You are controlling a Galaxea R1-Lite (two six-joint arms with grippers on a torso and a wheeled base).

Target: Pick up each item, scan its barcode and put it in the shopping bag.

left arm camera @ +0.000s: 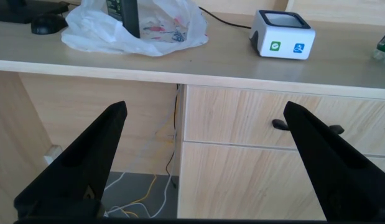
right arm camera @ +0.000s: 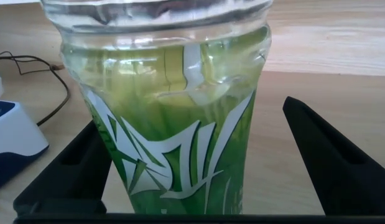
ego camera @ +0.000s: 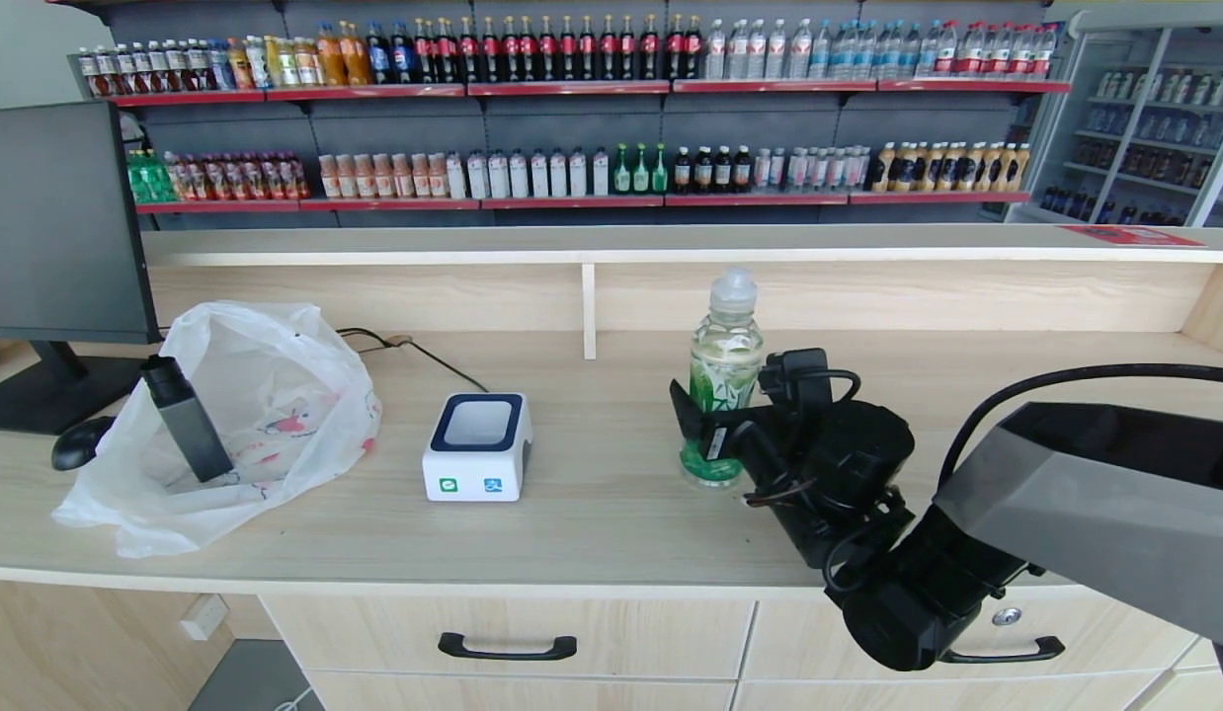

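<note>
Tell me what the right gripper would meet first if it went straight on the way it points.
The green drink bottle, upright on the counter. It stands between the right gripper's open fingers, close ahead; whether they touch is unclear.

pale wood counter (ego camera: 592, 533) with drawers (ego camera: 374, 622); drink shelves (ego camera: 572, 202) behind, monitor (ego camera: 58, 217) left.

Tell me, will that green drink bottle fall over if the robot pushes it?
Probably tippy: the bottle is tall and narrow, standing upright on the counter. It looks nearly full, so likely heavy for its size. Its smooth clear plastic may squish slightly and slip.
</note>
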